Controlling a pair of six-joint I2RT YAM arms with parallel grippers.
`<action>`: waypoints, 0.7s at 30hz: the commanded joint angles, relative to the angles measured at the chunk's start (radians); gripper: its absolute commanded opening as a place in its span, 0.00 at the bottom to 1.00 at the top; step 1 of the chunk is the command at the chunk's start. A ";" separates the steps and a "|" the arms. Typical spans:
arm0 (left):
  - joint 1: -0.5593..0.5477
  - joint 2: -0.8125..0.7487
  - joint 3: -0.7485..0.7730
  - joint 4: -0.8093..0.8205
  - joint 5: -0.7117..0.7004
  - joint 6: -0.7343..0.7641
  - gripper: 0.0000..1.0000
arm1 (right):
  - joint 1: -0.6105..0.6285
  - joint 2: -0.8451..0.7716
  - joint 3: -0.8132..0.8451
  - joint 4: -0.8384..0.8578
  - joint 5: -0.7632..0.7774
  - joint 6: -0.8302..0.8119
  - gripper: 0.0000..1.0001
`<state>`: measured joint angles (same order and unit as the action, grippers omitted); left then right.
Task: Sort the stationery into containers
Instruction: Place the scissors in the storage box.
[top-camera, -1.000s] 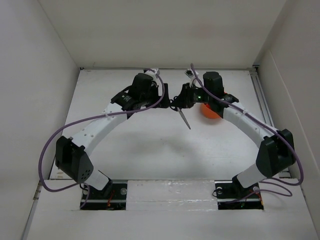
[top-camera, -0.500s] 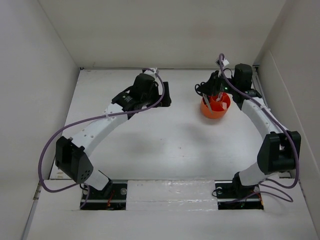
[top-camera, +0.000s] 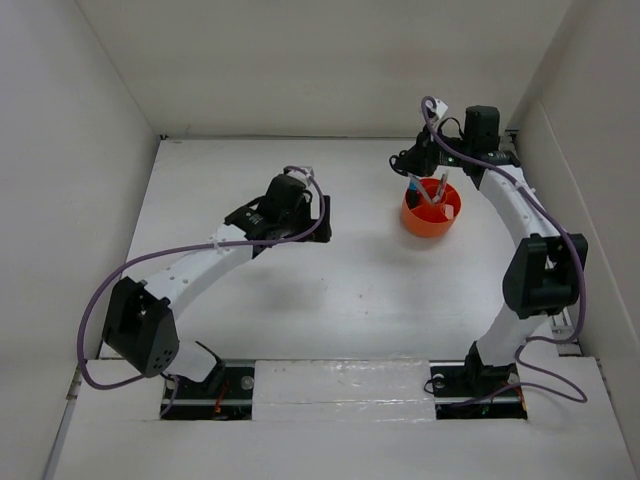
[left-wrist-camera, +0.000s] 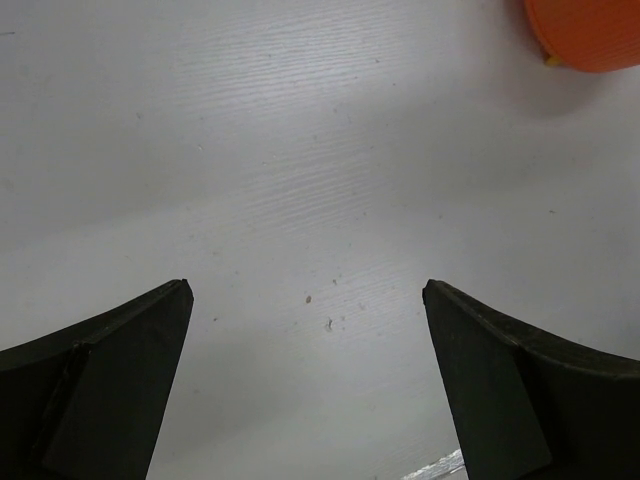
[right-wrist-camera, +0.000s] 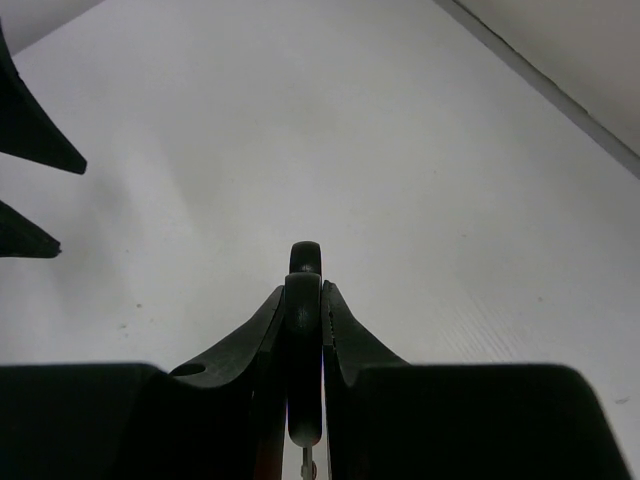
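Pinching a thin black loop between them, the jaws of the right gripper (right-wrist-camera: 303, 285) are all but shut. The loop reads as a handle of the black-handled scissors (right-wrist-camera: 304, 255), though the blades are out of sight in the wrist view. From above, that gripper sits just behind the far-left rim of the orange tub (top-camera: 425, 228). A silvery-grey blade runs down from it towards the tub, beside a few pens (top-camera: 441, 190) standing there; whether the blades rest on the tub's floor cannot be told. The left gripper (left-wrist-camera: 306, 300) is spread wide with nothing between its fingers, hanging over bare table (top-camera: 300, 290) with the tub's edge just in the corner of its view.

A second ago the two grippers were nose to nose at mid-table with the scissors dangling between them. Since then the left has let go and drawn back, and the right has swung the scissors across to the tub. The handover looks done — what remains, by my reckoning, is for the right jaws to part and leave the scissors in a compartment.
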<state>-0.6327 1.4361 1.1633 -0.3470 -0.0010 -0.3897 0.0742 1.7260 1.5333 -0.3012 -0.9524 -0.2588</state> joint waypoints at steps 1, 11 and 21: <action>0.001 -0.066 -0.048 0.062 0.016 0.022 1.00 | -0.010 0.038 0.064 -0.067 -0.043 -0.129 0.00; 0.001 -0.057 -0.111 0.106 0.101 0.031 1.00 | -0.025 0.061 -0.045 -0.013 -0.071 -0.178 0.00; 0.001 -0.023 -0.122 0.135 0.159 0.040 1.00 | -0.025 0.082 -0.055 -0.025 -0.082 -0.240 0.00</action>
<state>-0.6327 1.4334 1.0538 -0.2543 0.1280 -0.3702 0.0471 1.8183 1.4616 -0.3656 -0.9894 -0.4419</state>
